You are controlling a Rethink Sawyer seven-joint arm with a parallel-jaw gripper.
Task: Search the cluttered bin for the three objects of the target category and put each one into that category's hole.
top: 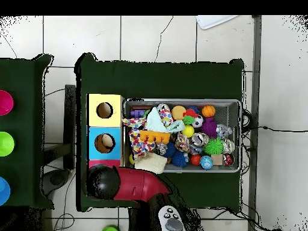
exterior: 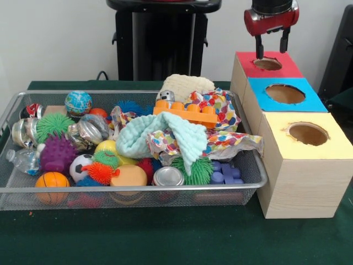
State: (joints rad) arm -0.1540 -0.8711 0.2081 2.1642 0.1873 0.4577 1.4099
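directly above the red-surround hole [exterior: 267, 64] hangs the gripper [exterior: 272, 45], its two black fingers spread apart with nothing between them. well off to the claw's side in the front view sits the wire mesh bin [exterior: 251, 160], heaped with balls and cloth; no plush animal can be made out there.

The robot's gripper [exterior: 272, 45] has a glossy red housing under a black cylindrical wrist, with two short black fingers [exterior: 258, 48] below it. From above, the arm [top: 129, 183] shows a red shell ending in a rounded black cap. The pedestal [exterior: 160, 38] is black, with upright panels.
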